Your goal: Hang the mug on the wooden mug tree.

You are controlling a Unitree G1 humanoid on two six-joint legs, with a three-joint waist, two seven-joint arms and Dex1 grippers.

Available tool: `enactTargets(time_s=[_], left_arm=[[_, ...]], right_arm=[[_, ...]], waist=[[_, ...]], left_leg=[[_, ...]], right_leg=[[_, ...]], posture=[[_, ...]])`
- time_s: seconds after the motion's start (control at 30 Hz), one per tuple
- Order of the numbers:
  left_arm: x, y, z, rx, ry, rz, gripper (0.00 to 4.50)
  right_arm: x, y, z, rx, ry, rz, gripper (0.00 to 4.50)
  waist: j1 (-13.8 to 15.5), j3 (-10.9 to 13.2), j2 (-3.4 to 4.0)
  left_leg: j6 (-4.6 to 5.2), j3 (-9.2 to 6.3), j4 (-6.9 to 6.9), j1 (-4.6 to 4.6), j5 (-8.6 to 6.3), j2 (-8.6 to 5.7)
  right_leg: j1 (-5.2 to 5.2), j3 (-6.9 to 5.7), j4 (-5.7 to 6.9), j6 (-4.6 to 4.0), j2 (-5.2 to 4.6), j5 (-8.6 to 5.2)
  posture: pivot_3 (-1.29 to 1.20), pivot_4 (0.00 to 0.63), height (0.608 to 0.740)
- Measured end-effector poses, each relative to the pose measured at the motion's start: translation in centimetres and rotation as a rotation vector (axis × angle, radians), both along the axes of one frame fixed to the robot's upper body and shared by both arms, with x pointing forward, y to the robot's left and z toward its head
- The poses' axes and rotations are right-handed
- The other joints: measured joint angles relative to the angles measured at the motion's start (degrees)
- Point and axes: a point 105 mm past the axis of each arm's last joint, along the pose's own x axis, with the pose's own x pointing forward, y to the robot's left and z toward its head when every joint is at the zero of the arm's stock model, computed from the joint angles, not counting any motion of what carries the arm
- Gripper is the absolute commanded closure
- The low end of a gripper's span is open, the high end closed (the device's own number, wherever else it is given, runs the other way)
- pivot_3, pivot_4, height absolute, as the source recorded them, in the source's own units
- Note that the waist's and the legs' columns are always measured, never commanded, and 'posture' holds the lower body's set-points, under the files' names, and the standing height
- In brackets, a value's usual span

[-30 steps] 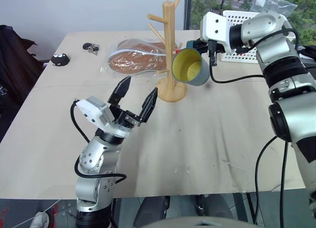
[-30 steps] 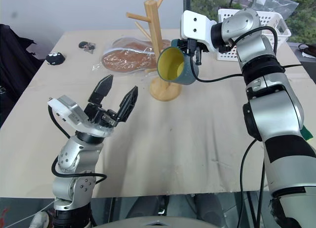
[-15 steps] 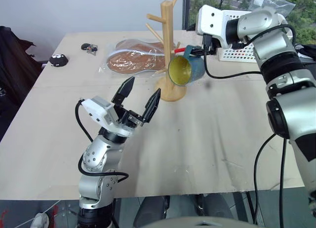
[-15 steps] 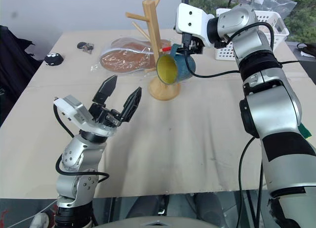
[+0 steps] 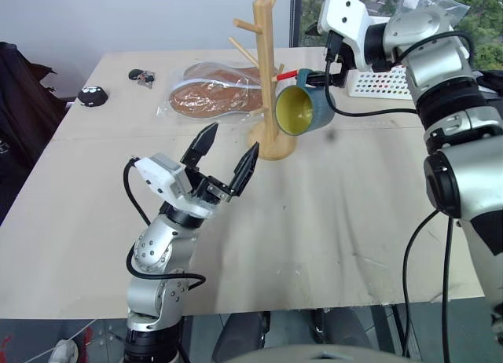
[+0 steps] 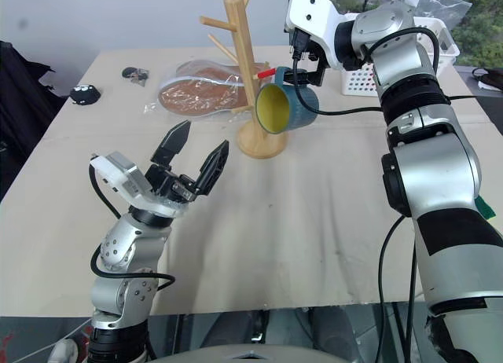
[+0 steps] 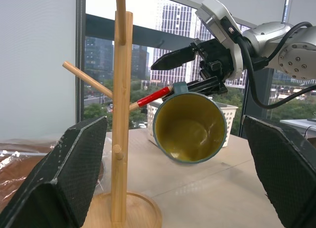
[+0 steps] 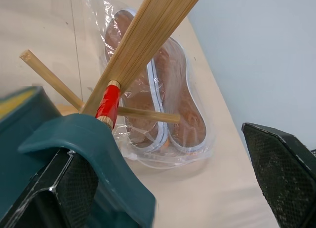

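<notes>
One finger of the right end effector is all that carries the mug (image 5: pixel 305 109) in the left eye view: its loop handle is at the tip of the red-taped peg (image 5: pixel 288 75) of the wooden mug tree (image 5: pixel 268 80), not yet over it, and the cup hangs tilted with its yellow mouth facing the near edge of the worktop (image 5: pixel 338 221). My reading is that the main risk is a slide off that finger, since the handle is not yet on the peg. A second risk is the right end effector (image 5: pixel 321 67), which stands open with one finger through the handle; a careless withdrawal could catch the loop and drag the mug off, or rock the tree on its round base. The right arm reaches across from the right edge of the worktop, wrist high, pointing toward the post.

In the right eye view the left end effector (image 6: pixel 194 151) is held above the middle of the worktop toward its near edge, its fingers spread and empty, aimed up toward the tree and well apart from it.

From the left wrist view the mug hangs clear of the worktop, handle on one finger of the right end effector by the tip of the red-tipped peg, with the fingers parted, not closed on anything.

In the right wrist view the teal handle (image 8: pixel 94 154) is close between the right end effector's own open fingers, the taped peg's tip just behind it and one finger through the loop, so a careless pull-back could catch it.
</notes>
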Motion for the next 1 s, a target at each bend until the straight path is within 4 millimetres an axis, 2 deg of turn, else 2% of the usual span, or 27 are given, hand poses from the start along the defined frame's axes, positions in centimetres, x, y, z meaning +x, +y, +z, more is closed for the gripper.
enactTargets(time_s=[0.7,0.73,0.83,0.93,1.0], left_arm=[[0.03,0.09,-0.56,0.006,0.022,0.003,0.0],[0.03,0.08,-0.56,0.007,0.022,0.002,0.0],[0.02,-0.01,-0.58,0.007,0.022,-0.001,0.0],[0.01,-0.12,-0.61,0.01,0.023,-0.006,0.0],[-0.01,-0.18,-0.64,0.014,0.024,-0.009,0.0]], right_arm=[[-0.74,0.25,0.26,-0.086,-0.014,0.057,0.08],[-0.78,0.26,0.22,-0.089,-0.011,0.061,0.58],[-0.92,0.26,0.1,-0.099,-0.001,0.073,1.71],[-0.96,-0.07,0.12,-0.1,0.008,0.071,3.25],[-0.91,-0.39,0.26,-0.088,0.012,0.062,3.96]], waist=[[0.0,0.0,0.0],[0.0,0.0,0.0],[0.0,0.0,0.0],[0.0,0.0,0.0],[0.0,0.0,0.0]], left_leg=[[0.0,0.03,0.03,0.01,0.0,0.0],[0.0,0.03,0.04,0.01,0.0,0.0],[0.0,0.03,0.04,0.01,0.0,0.0],[0.0,0.03,0.05,0.0,0.0,0.0],[0.0,0.03,0.06,0.0,0.0,0.0]], right_leg=[[-0.02,0.04,0.07,0.0,0.08,0.0],[-0.02,0.04,0.07,0.0,0.08,0.0],[-0.02,0.04,0.07,0.0,0.08,0.0],[-0.03,0.04,0.08,0.0,0.07,0.0],[-0.03,0.05,0.08,0.0,0.06,0.0]], posture=[[0.0,0.15,0.74],[0.0,0.15,0.74],[0.0,0.15,0.74],[0.0,0.15,0.74],[0.0,0.15,0.74]])
